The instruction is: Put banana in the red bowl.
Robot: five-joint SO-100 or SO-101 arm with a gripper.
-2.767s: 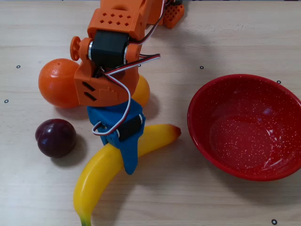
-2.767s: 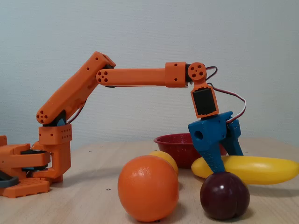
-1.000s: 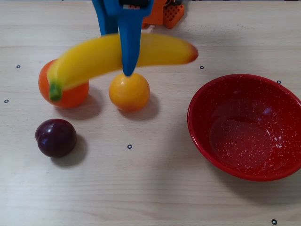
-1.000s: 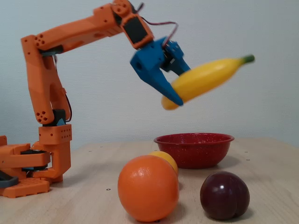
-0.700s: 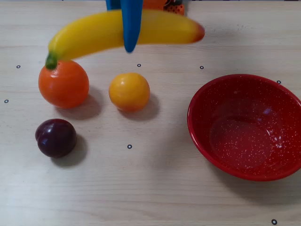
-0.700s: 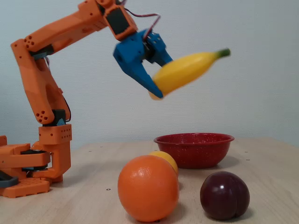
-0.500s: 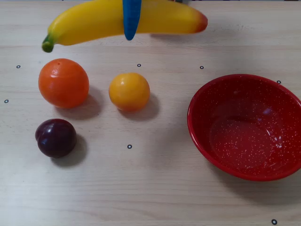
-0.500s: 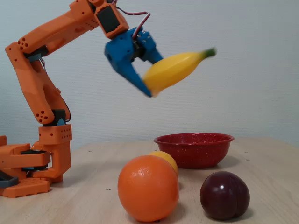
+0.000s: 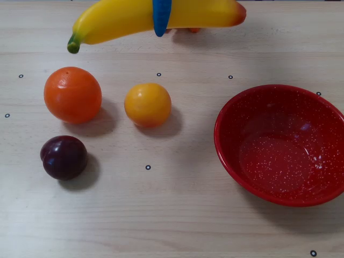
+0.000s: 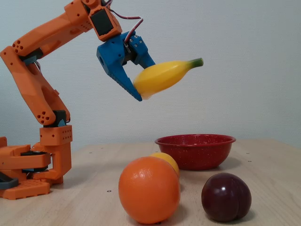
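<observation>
The yellow banana (image 9: 129, 19) hangs in the air at the top of the overhead view, green stem to the left, reddish tip to the right. In the fixed view the banana (image 10: 164, 75) is held high above the table, stem pointing right. My blue gripper (image 10: 140, 92) is shut on its middle; one blue finger (image 9: 161, 16) crosses the banana in the overhead view. The red speckled bowl (image 9: 231, 156) sits empty at the right of the overhead view. In the fixed view the bowl (image 10: 195, 153) stands on the table below and right of the banana.
An orange (image 9: 72, 94), a round yellow-orange fruit (image 9: 148, 105) and a dark plum (image 9: 64, 157) lie on the wooden table left of the bowl. The orange arm base (image 10: 33, 165) stands at the left in the fixed view.
</observation>
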